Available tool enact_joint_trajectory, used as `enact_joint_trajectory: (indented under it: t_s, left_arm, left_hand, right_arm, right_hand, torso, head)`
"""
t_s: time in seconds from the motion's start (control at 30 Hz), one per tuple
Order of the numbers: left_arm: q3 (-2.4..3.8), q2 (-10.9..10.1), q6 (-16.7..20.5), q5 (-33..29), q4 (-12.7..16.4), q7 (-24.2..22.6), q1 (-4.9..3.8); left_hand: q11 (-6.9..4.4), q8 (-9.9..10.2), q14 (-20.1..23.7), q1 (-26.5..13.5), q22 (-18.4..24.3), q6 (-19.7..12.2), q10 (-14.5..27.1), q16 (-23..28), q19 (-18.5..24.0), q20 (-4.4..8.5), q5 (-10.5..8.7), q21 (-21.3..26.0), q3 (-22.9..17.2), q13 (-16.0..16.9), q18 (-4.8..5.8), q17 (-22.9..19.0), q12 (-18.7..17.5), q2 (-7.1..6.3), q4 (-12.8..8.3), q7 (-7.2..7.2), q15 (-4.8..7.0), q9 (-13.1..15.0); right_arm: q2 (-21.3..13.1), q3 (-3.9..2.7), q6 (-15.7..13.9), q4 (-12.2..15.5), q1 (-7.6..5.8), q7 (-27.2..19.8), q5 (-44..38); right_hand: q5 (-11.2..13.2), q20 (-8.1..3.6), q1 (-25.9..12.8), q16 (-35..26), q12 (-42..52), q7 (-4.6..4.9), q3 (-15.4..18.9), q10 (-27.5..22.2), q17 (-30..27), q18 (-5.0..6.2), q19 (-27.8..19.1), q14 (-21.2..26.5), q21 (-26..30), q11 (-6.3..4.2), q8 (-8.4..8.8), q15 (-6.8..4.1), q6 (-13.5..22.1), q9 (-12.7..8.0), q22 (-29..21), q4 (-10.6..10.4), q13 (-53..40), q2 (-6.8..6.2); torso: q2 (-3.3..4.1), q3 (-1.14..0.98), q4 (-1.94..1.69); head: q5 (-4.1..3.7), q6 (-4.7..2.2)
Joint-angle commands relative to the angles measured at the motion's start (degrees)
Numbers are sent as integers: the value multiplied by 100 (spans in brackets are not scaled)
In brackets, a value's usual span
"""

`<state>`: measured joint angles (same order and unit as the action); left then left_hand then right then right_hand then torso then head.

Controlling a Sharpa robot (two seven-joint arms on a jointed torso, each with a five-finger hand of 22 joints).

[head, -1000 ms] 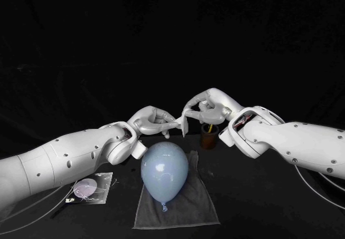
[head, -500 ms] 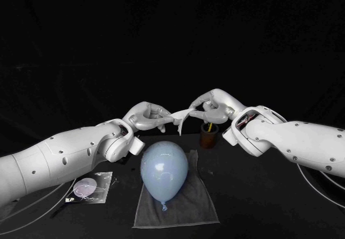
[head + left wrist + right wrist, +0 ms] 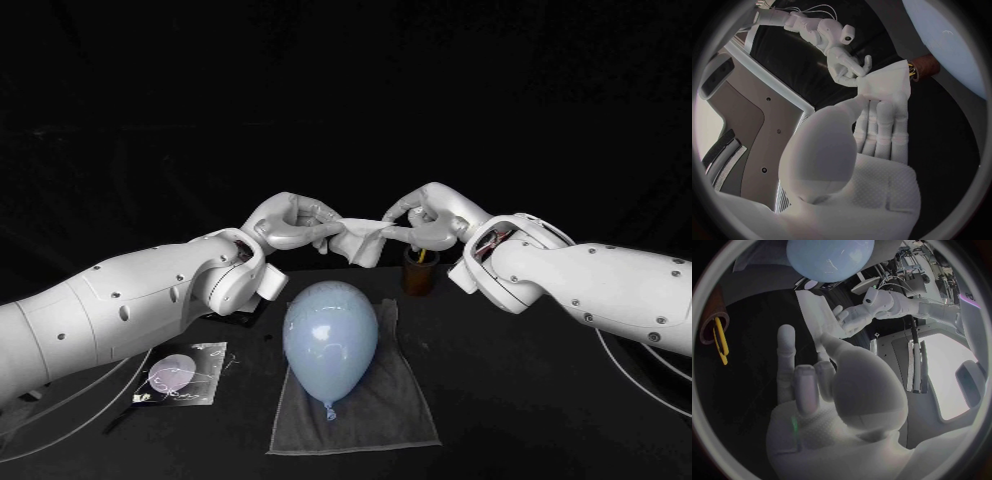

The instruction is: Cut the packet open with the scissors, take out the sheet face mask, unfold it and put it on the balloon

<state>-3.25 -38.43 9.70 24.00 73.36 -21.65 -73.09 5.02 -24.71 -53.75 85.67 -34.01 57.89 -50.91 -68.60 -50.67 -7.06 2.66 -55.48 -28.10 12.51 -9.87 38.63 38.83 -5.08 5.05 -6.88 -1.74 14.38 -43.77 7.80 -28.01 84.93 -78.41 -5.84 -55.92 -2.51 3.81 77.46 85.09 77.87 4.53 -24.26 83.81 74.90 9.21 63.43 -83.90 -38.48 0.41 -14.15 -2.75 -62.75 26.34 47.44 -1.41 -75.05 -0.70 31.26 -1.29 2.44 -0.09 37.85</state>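
The left hand point(image 3: 296, 230) and the right hand point(image 3: 418, 212) hold the sheet face mask point(image 3: 361, 238).
Fingers of each pinch one edge, clear of the balloon point(image 3: 330, 338).

It was a robotics lab bench, plainly staged: a black table point(image 3: 548, 420) stood before a creased black cloth backdrop point(image 3: 346, 90) at 12 o'clock. A white left arm point(image 3: 116, 310) entered from 8 o'clock and a white right arm point(image 3: 620, 290) from 4 o'clock, with a thin cable point(image 3: 630, 377) trailing beneath.
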Motion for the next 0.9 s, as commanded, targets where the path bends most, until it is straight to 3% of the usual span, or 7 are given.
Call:
enact_joint_trajectory:
  t_s: [0.03,0.37,0.6,0.9]
  left_arm:
    - [9,23,-152,77,-5,85,-19]
    - [10,31,-232,135,-51,231,-36]
    - [10,4,-351,145,-45,350,-40]
    - [9,-233,-753,188,273,582,-42]
  left_hand:
    - [-19,-23,-17,-65,-9,-32,34,-24,35,-10,18,-26,-110,7,-61,10,37,-2,-63,-15,13,593]
    - [-20,-21,-55,-121,-42,-37,47,-77,54,-8,19,-74,-194,16,-63,64,62,-29,-111,-27,16,643]
    - [-62,-10,-392,-290,-106,-62,-28,-385,67,5,20,-178,-368,58,-68,444,174,-84,-201,-50,46,768]
    - [-101,-1,-460,-381,-122,-75,-144,-471,81,19,19,-204,-427,75,-68,505,239,-124,-250,-51,75,840]
  right_arm:
    - [22,-4,46,-15,1,182,-130]
    - [30,-4,37,-14,1,283,-179]
    - [14,-4,-7,-38,1,327,-193]
    - [-133,-5,118,228,0,307,-185]
  right_hand:
    - [-27,-31,25,-19,-62,3,-41,64,571,110,-17,-181,33,-16,-34,-13,23,6,10,-1,-390,-15]
    - [-27,-31,21,-28,-83,5,-40,54,556,110,-18,-173,35,-15,-37,-12,30,8,10,-2,-372,-19]
    - [-27,-31,21,-24,-76,5,-40,58,564,110,-18,-177,36,-15,-38,-12,32,9,10,-2,-379,-19]
    - [-28,-31,26,-24,-68,3,-47,61,565,111,-18,-177,38,-15,-43,-12,34,11,10,0,-386,-13]
  torso:
    - [2,0,7]
    - [3,-2,3]
    - [-1,-1,5]
    - [4,-4,-6]
  head:
    - [-3,5]
    - [-19,21]
    - [-16,31]
    - [-2,57]
